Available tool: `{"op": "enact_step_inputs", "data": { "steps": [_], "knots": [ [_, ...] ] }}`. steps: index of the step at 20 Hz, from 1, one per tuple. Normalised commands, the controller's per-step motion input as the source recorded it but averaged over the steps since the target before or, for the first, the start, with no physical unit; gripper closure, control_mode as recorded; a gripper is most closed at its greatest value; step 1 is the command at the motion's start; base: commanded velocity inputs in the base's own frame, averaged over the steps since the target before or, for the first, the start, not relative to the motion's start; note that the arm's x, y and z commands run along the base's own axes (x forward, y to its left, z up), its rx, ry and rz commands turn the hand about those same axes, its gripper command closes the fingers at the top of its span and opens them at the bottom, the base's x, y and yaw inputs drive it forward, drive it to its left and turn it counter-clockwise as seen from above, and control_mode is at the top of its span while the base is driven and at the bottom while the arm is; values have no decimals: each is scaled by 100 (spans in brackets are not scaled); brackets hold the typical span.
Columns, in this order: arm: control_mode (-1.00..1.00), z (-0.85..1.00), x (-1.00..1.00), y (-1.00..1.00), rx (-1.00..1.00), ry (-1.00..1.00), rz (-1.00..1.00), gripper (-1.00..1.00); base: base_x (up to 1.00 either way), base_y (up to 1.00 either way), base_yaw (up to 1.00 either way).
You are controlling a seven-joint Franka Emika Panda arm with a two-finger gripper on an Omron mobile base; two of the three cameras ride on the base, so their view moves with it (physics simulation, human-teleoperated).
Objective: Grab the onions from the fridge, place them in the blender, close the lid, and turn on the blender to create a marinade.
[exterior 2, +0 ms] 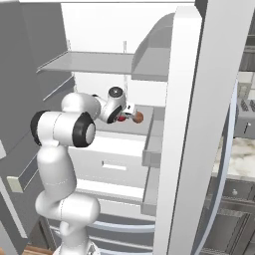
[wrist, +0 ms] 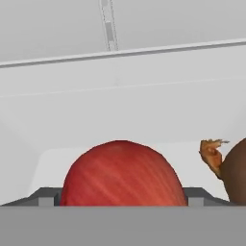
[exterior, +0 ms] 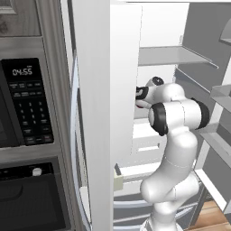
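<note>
Red onion (wrist: 122, 174): round, glossy, finely streaked skin; close before the gripper (exterior 2: 121, 118), on a white shelf (exterior 2: 144, 130) in the fridge (exterior 2: 191, 149).
Brown onion (wrist: 236, 168): papery, dry tip; beside the red one.
Count: two onions.
Gripper: jaws spread, grasping nothing.

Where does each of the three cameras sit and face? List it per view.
Left base view: behind-left of the arm, facing the open fridge; microwave at left.
Right base view: behind-right, same fridge interior, the gripper at the red onion and brown onion.
Hand view: on the hand, red onion close up.
Shared by right base and hand views: both onions, fridge shelf.
</note>
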Motion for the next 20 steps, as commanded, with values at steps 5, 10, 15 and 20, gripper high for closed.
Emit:
{"op": "enact_step_inputs", "data": {
  "steps": [5,10,15,20],
  "knots": [
    [-100,-8,-21,0,0,1,3,100,0,0,0],
    [-100,12,-82,0,0,0,0,100,0,0,0],
    [-100,32,-98,0,0,0,0,100,0,0,0],
    [-100,56,-99,0,0,0,3,100,0,0,0]
  ]
}}
